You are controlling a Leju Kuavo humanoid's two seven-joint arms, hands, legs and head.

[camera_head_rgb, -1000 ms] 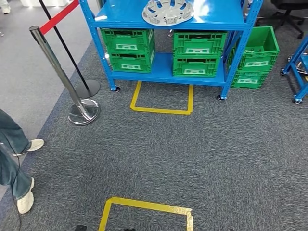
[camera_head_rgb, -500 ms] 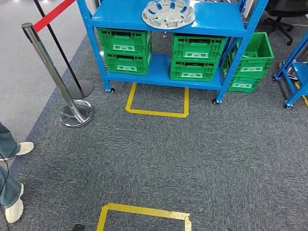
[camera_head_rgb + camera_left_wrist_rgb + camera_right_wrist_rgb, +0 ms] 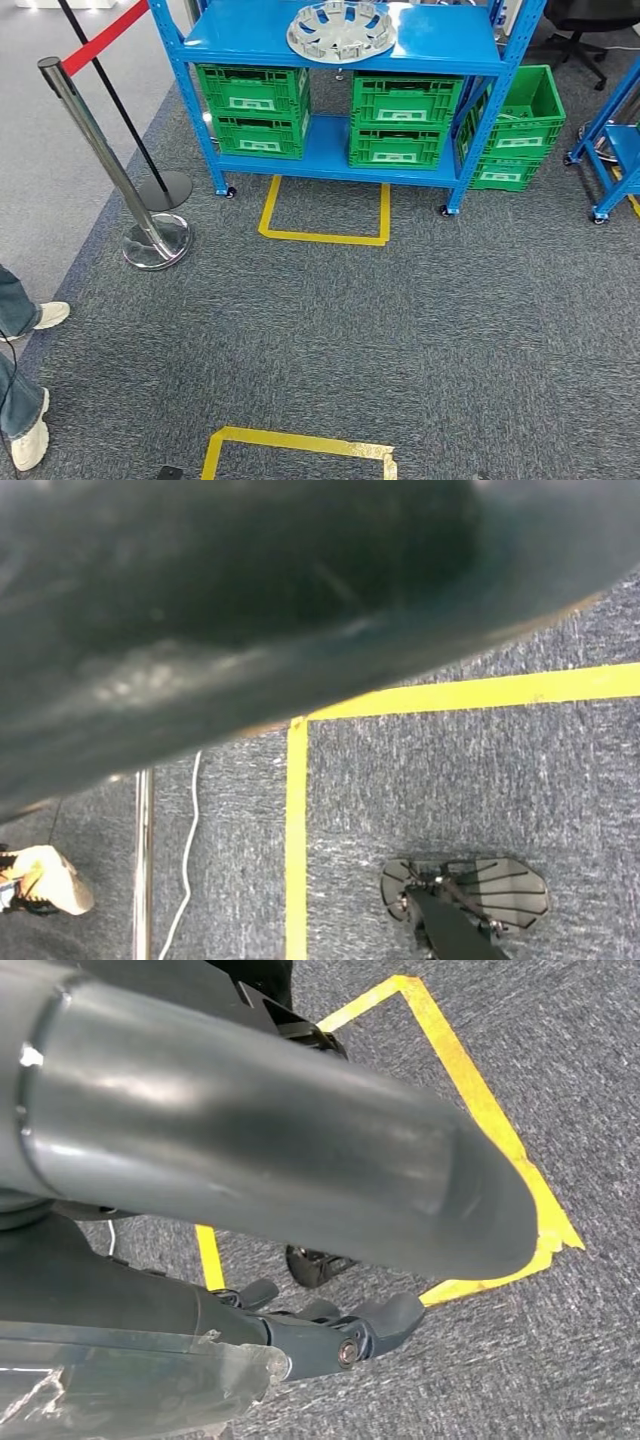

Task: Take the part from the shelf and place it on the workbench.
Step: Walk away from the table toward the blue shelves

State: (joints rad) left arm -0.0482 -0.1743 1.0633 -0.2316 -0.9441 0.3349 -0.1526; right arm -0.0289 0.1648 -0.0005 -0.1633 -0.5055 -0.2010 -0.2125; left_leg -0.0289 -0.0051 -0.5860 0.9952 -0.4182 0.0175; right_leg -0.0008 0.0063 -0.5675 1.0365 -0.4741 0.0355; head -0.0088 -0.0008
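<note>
The part (image 3: 341,28), a round silver wheel-cover-like disc with spokes and cut-outs, is lying flat on the top board of the blue shelf (image 3: 453,45) at the upper centre of the head view, well apart from the robot. It is judged to be light, thin and stiff, with a smooth surface that could slip. Taking hold at the rim from opposite sides, or through a cut-out, looks most secure.

The right hand (image 3: 332,1335) is hanging over the floor in the right wrist view. Its dark fingers are lying curled with nothing in them, though whether they are fully together cannot be told. The state of the left hand's fingers cannot be told either.

The floor is grey carpet (image 3: 468,330) marked with yellow tape squares (image 3: 324,212). Green crates (image 3: 256,105) are sitting on the lower shelf board. A chrome stanchion (image 3: 155,240) with a red belt is standing at the left, and a person's shoes (image 3: 30,440) are showing at the lower left.
</note>
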